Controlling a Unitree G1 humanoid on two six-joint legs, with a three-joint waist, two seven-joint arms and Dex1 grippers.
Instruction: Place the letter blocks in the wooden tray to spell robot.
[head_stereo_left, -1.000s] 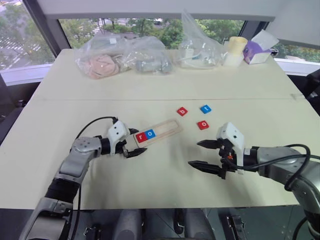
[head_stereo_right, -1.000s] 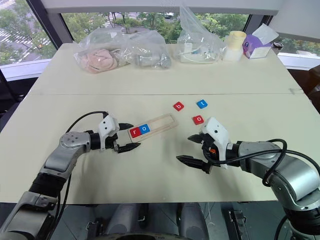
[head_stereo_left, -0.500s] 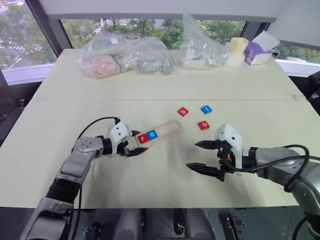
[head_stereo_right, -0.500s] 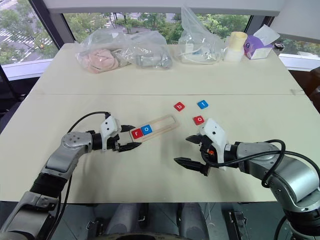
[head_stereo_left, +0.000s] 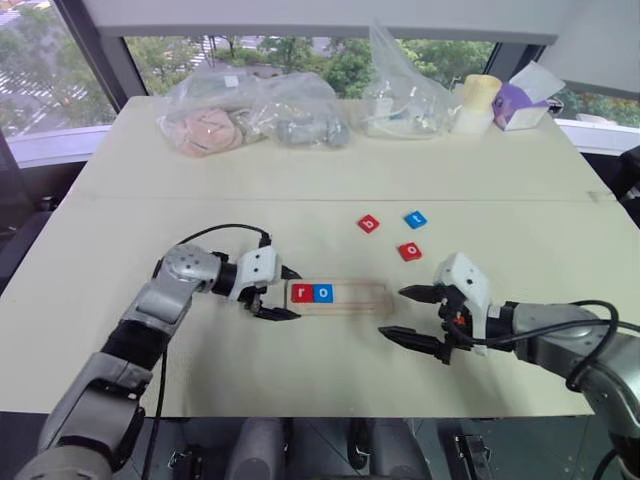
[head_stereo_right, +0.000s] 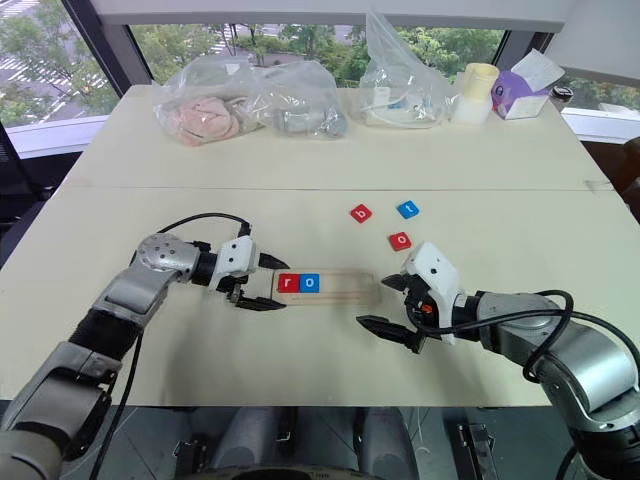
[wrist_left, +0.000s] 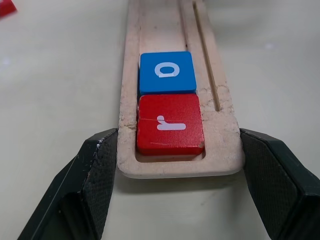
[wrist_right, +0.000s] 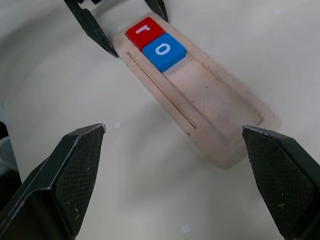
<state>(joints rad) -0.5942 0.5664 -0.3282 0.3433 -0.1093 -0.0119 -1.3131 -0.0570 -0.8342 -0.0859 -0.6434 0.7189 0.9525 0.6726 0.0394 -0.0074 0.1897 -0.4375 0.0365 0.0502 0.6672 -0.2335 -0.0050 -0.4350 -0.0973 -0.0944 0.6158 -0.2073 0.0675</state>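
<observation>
The wooden tray (head_stereo_left: 355, 297) lies crosswise on the table between my two grippers. A red r block (head_stereo_left: 304, 293) and a blue o block (head_stereo_left: 324, 293) sit side by side at its left end. My left gripper (head_stereo_left: 288, 294) is opening around that end of the tray, one finger on each long side, as the left wrist view shows (wrist_left: 177, 150). My right gripper (head_stereo_left: 394, 313) stands open just off the tray's right end. Three loose blocks lie beyond it: red b (head_stereo_left: 369, 224), blue t (head_stereo_left: 415, 219) and red o (head_stereo_left: 409, 251).
Along the table's far edge lie three clear plastic bags (head_stereo_left: 245, 115) (head_stereo_left: 400, 100), a pale yellow cup (head_stereo_left: 474, 100) and a purple tissue box (head_stereo_left: 520, 100). A seam (head_stereo_left: 300, 198) crosses the table behind the blocks.
The left gripper shut on the tray's end and swung the tray from a slant to lie crosswise, shifting it right. The right gripper stays open, almost in place.
</observation>
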